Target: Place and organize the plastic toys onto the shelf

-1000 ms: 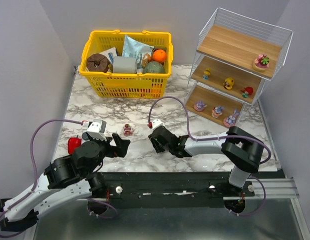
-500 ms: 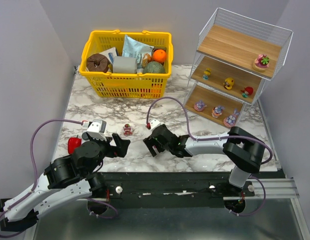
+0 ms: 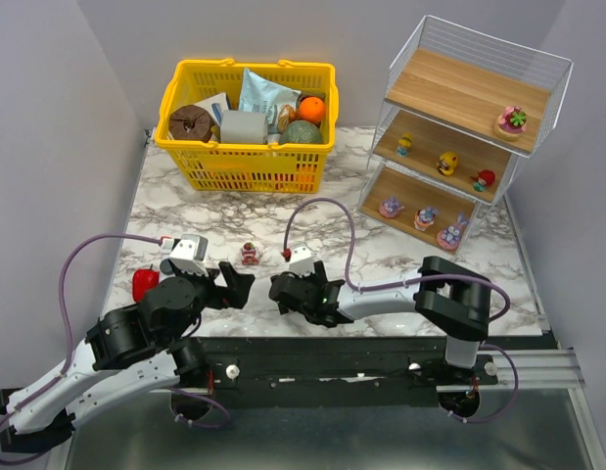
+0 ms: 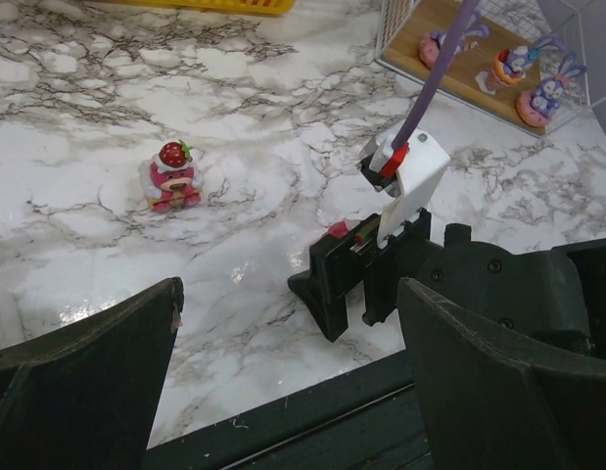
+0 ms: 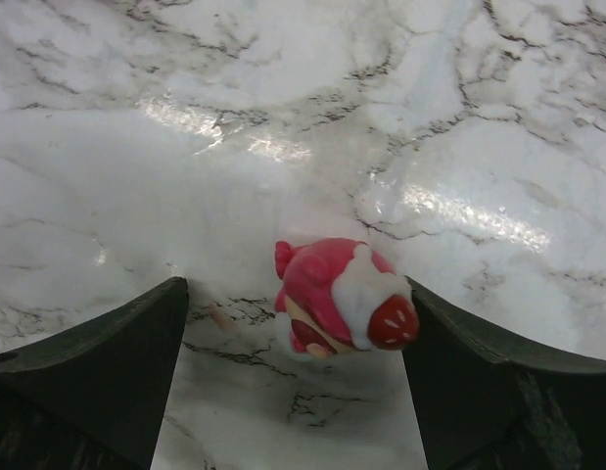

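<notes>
A pink bear toy [image 5: 342,294] with a strawberry on its head lies on its side on the marble between the fingers of my open right gripper [image 5: 295,304], close to the right finger. In the top view the right gripper [image 3: 277,293] is low at the table's near middle and hides this toy. A second pink bear toy [image 3: 250,254] stands upright to its left and somewhat behind it and also shows in the left wrist view [image 4: 170,176]. My left gripper [image 3: 244,284] is open and empty, just left of the right gripper. The shelf [image 3: 459,93] at the far right holds several toys.
A yellow basket [image 3: 246,67] full of goods stands at the back left. A red pepper-like object [image 3: 143,284] lies left of my left arm. The right arm's purple cable [image 3: 327,203] loops over the middle of the table. The table's front edge is right below both grippers.
My right gripper has moved left along the near part of the table, toward the left gripper, and now straddles the lying pink toy. The left arm has not moved.
</notes>
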Robot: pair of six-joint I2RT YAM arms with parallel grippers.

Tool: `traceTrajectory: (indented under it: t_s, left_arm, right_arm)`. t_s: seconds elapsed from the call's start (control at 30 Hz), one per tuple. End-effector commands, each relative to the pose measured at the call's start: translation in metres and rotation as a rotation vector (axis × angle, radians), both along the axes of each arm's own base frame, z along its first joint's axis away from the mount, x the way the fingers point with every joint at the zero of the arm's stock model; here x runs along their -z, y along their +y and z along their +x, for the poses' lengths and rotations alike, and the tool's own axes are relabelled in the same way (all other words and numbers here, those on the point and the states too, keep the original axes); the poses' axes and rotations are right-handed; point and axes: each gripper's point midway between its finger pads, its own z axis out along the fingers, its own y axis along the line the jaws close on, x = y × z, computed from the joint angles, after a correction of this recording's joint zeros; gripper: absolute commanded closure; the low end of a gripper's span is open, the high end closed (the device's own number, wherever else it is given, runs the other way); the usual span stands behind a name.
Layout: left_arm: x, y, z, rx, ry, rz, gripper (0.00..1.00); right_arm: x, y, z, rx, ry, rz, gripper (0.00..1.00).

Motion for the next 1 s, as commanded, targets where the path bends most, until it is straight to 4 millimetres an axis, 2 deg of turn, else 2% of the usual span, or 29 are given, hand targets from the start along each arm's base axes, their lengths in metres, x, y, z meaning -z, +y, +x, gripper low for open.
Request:
traceTrajectory:
  t_s: [0.0, 0.2, 0.33, 0.37, 0.4, 0.57, 0.77, 0.83, 0.97]
  left_arm:
    - [0.001, 0.002, -0.001, -0.006, -0.004, -0.009, 0.01]
    - [0.001, 0.002, -0.001, -0.002, -0.003, -0.005, 0.01]
    - [0.001, 0.001, -0.001, -0.001, -0.004, -0.008, 0.01]
    - [0.001, 0.001, -0.001, -0.001, -0.003, -0.007, 0.01]
    - [0.001, 0.001, -0.001, -0.001, -0.002, -0.006, 0.01]
    - [0.001, 0.002, -0.001, -0.001, -0.004, -0.007, 0.01]
    - [-0.001, 0.001, -0.001, 0.001, -0.007, -0.013, 0.01]
    - [0.000, 0.001, -0.002, 0.003, -0.008, -0.011, 0.01]
    - [0.000, 0.002, -0.002, 0.003, -0.009, -0.014, 0.01]
  right_arm:
    - [0.022, -0.038, 0.002, 0.205, 0.007, -0.068, 0.09]
    - [0.036, -0.060, -0.003, 0.377, 0.035, -0.091, 0.09]
    - [0.041, -0.051, -0.006, 0.445, 0.048, -0.080, 0.11]
    - [0.043, -0.059, -0.010, 0.461, 0.056, -0.135, 0.10]
    - [0.044, -0.050, -0.007, 0.487, 0.058, -0.136, 0.09]
    - [0.050, -0.049, -0.014, 0.546, 0.084, -0.134, 0.09]
    - [0.061, -0.066, -0.027, 0.629, 0.102, -0.149, 0.15]
    - [0.062, -0.065, -0.030, 0.626, 0.106, -0.145, 0.18]
    - [0.063, -0.056, -0.030, 0.603, 0.105, -0.127, 0.31]
